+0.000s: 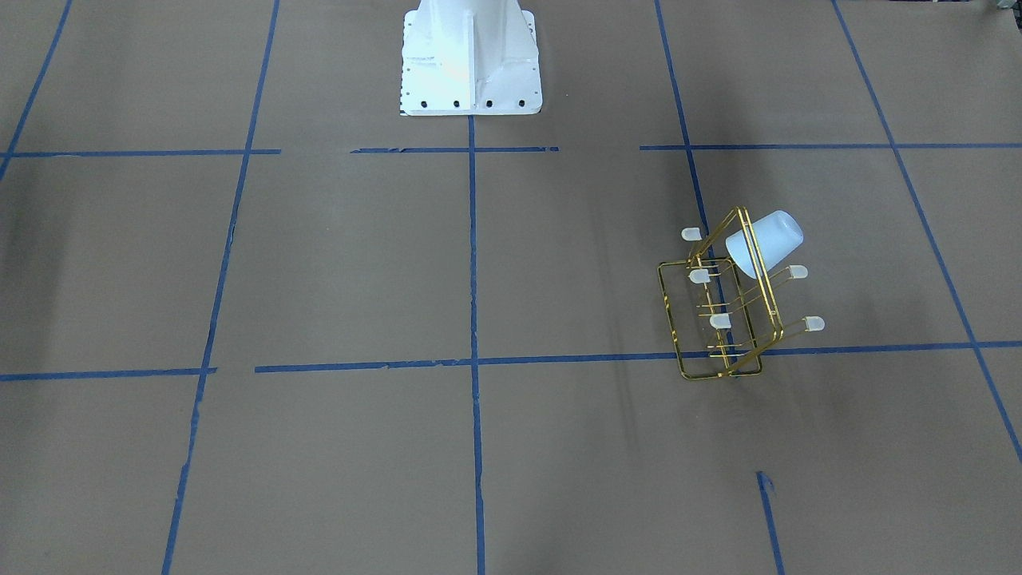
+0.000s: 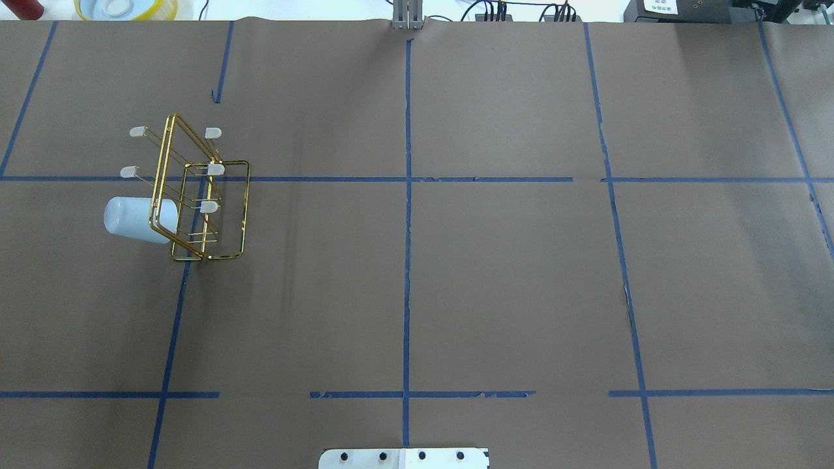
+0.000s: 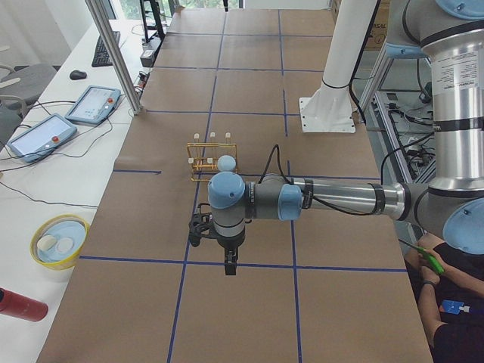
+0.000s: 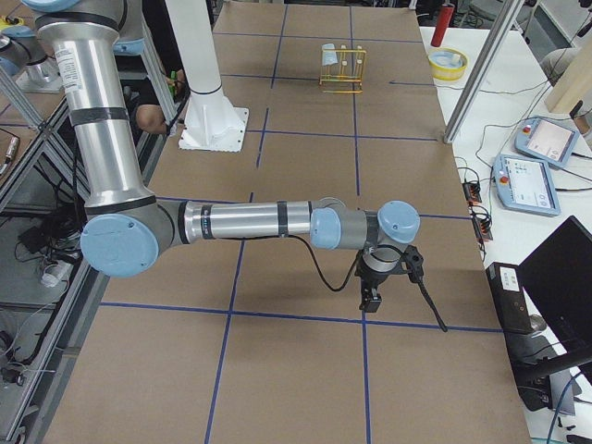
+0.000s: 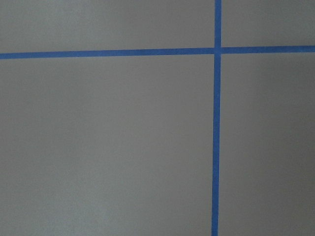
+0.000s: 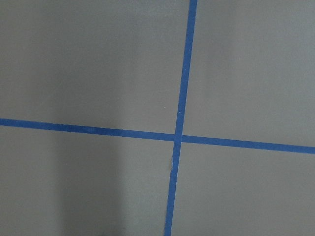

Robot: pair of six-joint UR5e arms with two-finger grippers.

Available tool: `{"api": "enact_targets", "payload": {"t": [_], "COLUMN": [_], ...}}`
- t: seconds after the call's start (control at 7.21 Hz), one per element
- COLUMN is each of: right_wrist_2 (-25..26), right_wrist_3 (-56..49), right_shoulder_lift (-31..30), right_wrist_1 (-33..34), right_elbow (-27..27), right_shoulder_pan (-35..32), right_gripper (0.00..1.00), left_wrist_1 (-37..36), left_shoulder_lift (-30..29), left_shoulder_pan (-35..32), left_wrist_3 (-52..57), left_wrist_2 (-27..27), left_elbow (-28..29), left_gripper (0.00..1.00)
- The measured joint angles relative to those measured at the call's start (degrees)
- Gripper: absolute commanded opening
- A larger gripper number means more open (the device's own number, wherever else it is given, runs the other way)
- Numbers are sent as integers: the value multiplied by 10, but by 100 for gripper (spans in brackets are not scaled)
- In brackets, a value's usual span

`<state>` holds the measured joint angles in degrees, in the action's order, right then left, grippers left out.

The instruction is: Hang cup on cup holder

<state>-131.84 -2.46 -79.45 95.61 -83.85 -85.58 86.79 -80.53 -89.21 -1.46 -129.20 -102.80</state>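
The gold wire cup holder (image 2: 229, 210) stands on the table's left half, seen also in the front view (image 1: 672, 315), the left view (image 3: 198, 168) and far off in the right view (image 4: 343, 72). The pale blue-white cup (image 2: 133, 219) sits tilted over one of its prongs, mouth toward the frame (image 1: 765, 241) (image 3: 226, 162). Five whitish prong caps show. My left gripper (image 3: 229, 265) hangs over the table nearer the left end, apart from the holder. My right gripper (image 4: 370, 298) hangs over the table's right end. I cannot tell whether either is open or shut. Both wrist views show only bare paper and tape.
Brown paper with blue tape lines covers the table. The white robot pedestal (image 1: 471, 60) stands at the robot's edge. A yellow bowl (image 3: 59, 240) and a red bottle (image 3: 19, 304) lie off the table's far left corner. Tablets (image 3: 94, 102) and a metal post (image 3: 113, 53) stand along the operators' side.
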Motion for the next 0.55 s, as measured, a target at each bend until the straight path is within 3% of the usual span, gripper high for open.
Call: {"api": "enact_targets", "payload": {"t": [0.55], "right_wrist_2": [0], "right_wrist_3": [0], "right_shoulder_lift": [0], "right_wrist_1": [0], "right_elbow": [0], "right_shoulder_pan": [0], "right_gripper": [100], "left_wrist_1": [4], "left_shoulder_lift": [1], "left_shoulder_pan": [0], "left_wrist_3": [40], "left_wrist_2": [-61], "left_elbow": [-3], "left_gripper": [100]}}
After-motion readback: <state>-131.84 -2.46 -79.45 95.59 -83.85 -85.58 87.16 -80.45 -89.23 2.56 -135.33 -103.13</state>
